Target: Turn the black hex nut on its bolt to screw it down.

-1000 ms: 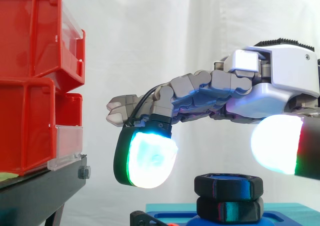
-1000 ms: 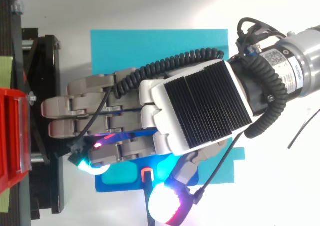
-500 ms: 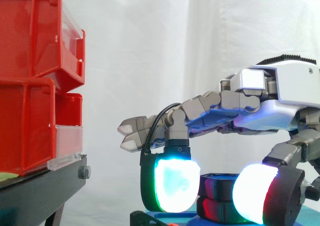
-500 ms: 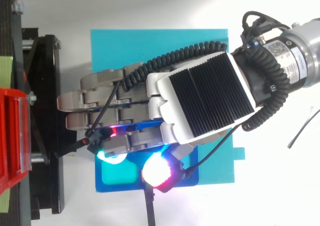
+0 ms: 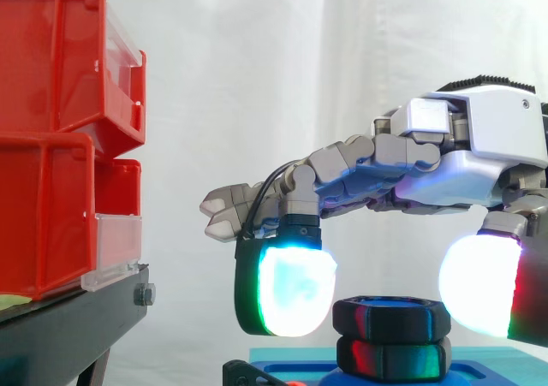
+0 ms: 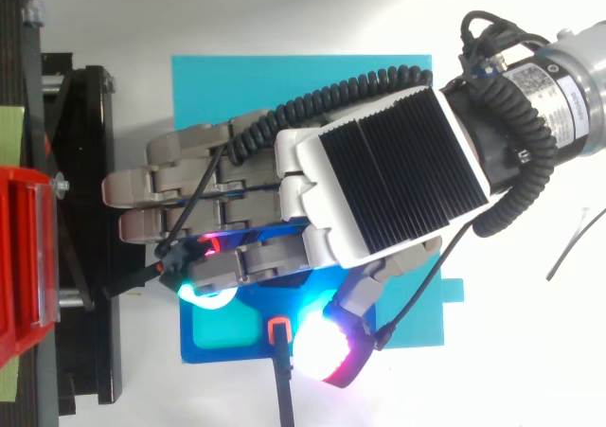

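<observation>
Black hex nut (image 5: 391,316) sits untouched between the hand's (image 5: 479,146) spread pads (image 5: 291,288).

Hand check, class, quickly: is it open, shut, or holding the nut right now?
The hand is open: finger and thumb pads sit either side of the black hex nut, not gripping it.

bright even light, white glare on pads (image 5: 295,288)

My robot hand (image 5: 497,133): white shell, black ribbed back plate, grey segmented fingers (image 5: 342,159), pads (image 5: 295,288) glowing white, edged green and red.
</observation>
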`<state>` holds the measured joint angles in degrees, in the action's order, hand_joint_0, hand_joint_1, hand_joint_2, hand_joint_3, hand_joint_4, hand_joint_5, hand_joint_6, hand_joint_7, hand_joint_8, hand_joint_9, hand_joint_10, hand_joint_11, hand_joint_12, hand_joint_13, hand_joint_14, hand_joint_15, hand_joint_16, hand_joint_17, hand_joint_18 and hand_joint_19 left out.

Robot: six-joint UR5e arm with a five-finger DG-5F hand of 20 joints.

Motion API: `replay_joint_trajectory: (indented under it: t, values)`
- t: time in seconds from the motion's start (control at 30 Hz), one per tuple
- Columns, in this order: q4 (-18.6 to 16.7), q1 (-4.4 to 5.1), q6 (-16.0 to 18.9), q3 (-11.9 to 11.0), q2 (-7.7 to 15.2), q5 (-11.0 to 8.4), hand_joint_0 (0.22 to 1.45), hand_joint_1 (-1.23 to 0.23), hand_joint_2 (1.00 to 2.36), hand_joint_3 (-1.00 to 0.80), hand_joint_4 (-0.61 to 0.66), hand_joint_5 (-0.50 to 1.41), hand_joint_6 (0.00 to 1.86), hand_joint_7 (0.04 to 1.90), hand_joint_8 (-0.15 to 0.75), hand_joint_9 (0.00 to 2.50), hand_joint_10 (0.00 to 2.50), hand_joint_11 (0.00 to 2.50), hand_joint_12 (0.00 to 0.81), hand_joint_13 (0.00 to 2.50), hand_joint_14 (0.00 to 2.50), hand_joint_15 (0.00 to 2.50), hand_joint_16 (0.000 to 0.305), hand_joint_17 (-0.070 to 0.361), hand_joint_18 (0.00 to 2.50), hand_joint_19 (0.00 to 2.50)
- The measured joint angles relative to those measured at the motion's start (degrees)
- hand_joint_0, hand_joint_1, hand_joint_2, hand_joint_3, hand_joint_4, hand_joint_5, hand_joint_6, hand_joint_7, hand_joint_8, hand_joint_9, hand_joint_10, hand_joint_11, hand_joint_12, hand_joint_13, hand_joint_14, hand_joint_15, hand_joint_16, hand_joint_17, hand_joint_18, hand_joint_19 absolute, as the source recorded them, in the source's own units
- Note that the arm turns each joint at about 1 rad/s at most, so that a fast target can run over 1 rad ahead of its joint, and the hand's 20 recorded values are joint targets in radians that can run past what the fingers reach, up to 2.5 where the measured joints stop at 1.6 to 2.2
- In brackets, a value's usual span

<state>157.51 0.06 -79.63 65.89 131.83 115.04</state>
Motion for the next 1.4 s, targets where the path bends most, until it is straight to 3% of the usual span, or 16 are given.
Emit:
replay_joint_trajectory:
  t: [0.07, 0.23, 0.67, 0.87, 1.1, 1.4]
  values:
    - [0.0, -0.09, 0.0, 0.0, 0.0, 0.0, 0.41, -0.66, 1.0, -0.5, 0.21, -0.22, 0.5, 0.85, 0.273, 0.34, 0.0, 0.0, 0.384, 0.18, 0.0, 0.0, 0.06, 0.135, 0.26, 0.04]
    - [0.3, -0.4, -0.1, 0.0, 0.0, 0.07, 0.53, -0.73, 1.0, -0.5, 0.16, -0.22, 0.5, 0.85, 0.231, 0.33, 0.0, 0.01, 0.339, 0.16, 0.0, 0.0, 0.05, 0.113, 0.24, 0.06]
    - [1.5, -0.75, -0.4, 0.0, 0.0, 1.44, 0.46, -0.64, 1.0, -0.5, 0.22, -0.21, 0.5, 0.9, 0.261, 0.36, 0.0, 0.02, 0.363, 0.19, 0.0, 0.0, 0.055, 0.124, 0.27, 0.07]
    - [2.3, -0.79, -0.4, 0.0, 0.0, 1.49, 0.56, -0.69, 1.0, -0.5, 0.21, -0.19, 0.5, 0.98, 0.236, 0.38, 0.0, 0.04, 0.33, 0.21, 0.0, 0.0, 0.048, 0.108, 0.27, 0.09]
    - [2.3, -1.15, -0.4, 0.0, 0.0, 1.54, 0.6, -0.7, 1.01, -0.41, 0.23, -0.18, 0.5, 1.07, 0.233, 0.4, 0.0, 0.06, 0.321, 0.22, 0.0, 0.0, 0.046, 0.103, 0.29, 0.1]
    - [2.1, -1.42, -0.8, 0.0, 0.0, 2.01, 0.6, -0.71, 1.01, -0.43, 0.22, -0.17, 0.5, 1.15, 0.234, 0.4, 0.0, 0.07, 0.321, 0.23, 0.0, 0.0, 0.046, 0.103, 0.28, 0.1]
